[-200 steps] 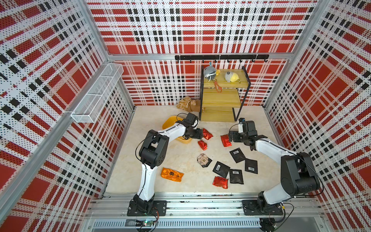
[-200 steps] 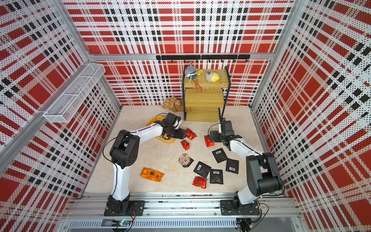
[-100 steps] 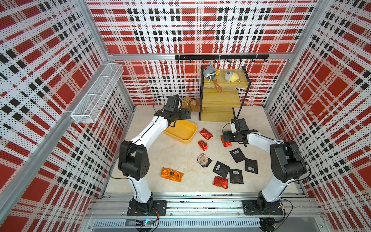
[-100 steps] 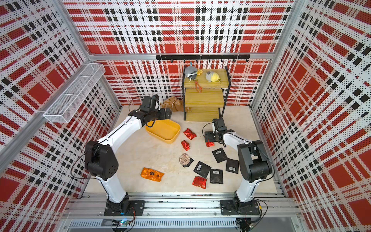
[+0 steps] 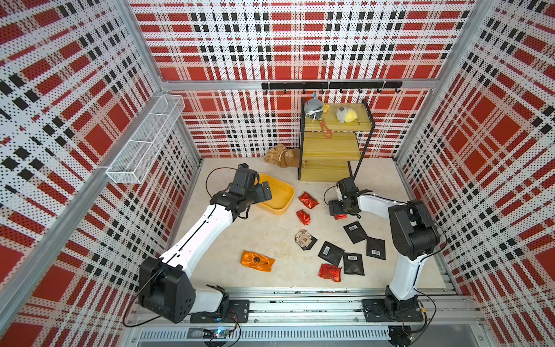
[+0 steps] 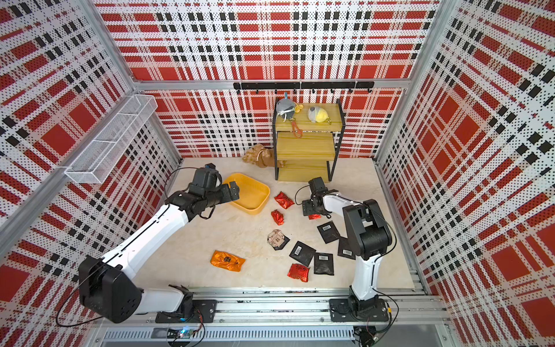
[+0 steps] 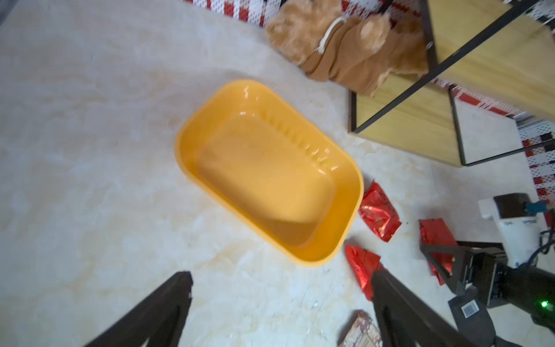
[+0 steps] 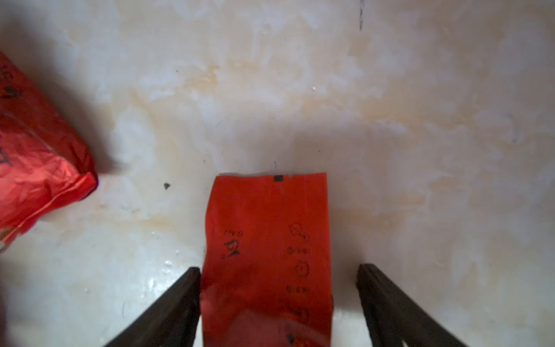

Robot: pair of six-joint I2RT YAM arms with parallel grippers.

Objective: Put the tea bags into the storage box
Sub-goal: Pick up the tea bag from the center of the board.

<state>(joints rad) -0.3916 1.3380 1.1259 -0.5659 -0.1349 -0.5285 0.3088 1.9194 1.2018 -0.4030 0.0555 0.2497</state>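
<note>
Straddling red tea bag (image 8: 267, 228) w/ jaws wide, not pinching: R gripper (image 8: 277, 269), the nearer arm; bag's long axis runs along the jaws. Empty storage box (image 5: 279, 193) lies left; L gripper (image 7: 280, 278), also wide, beside it.

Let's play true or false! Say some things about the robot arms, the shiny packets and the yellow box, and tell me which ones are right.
1. The box is empty. True.
2. The orange packet lies in the box. False: it lies on the table, well apart from the box.
3. The right gripper has its jaws open on either side of a red packet. True.
4. The left gripper holds a packet. False: its jaws are open with nothing between them.
5. A grey toy and a yellow toy sit on top of the shelf. True.
</note>
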